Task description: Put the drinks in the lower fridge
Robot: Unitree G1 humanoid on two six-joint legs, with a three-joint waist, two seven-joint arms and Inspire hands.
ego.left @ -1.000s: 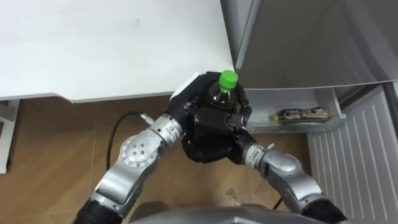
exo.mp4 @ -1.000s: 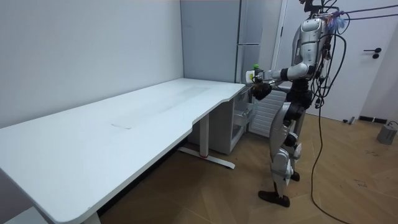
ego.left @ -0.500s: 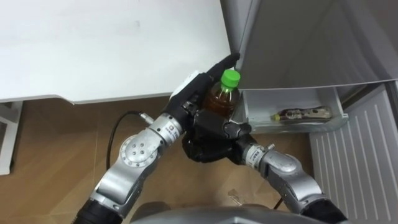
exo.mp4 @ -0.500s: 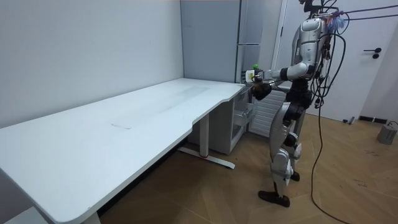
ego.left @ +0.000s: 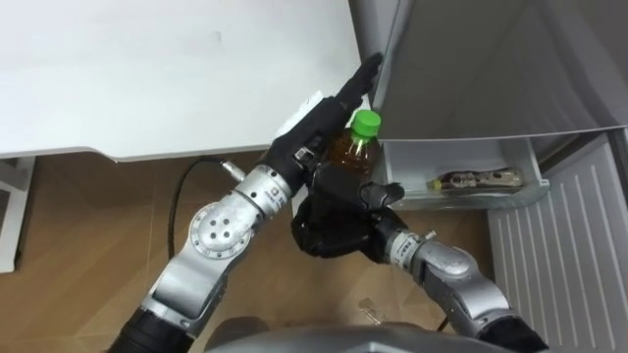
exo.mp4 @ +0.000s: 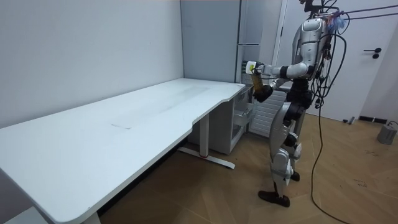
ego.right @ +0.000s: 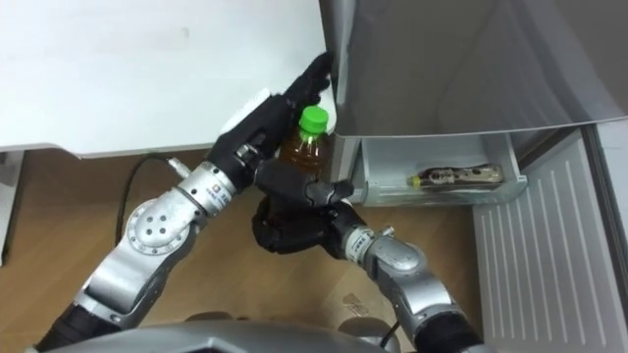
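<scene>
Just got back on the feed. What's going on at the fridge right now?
The robot stands at the fridge, by the end of the white table. Its right hand is curled round a brown drink bottle with a green cap, holding it upright in front of the fridge. Its left hand is beside the bottle, fingers straight, pointing at the fridge's edge. Lower down, a white fridge drawer with a dark, yellow-capped drink bottle lying in it is exposed. The held bottle is not yet inside.

green-capped brown drink bottle (ego.left: 351, 149) upright, just beside the fridge (ego.left: 471, 69) edge
</scene>
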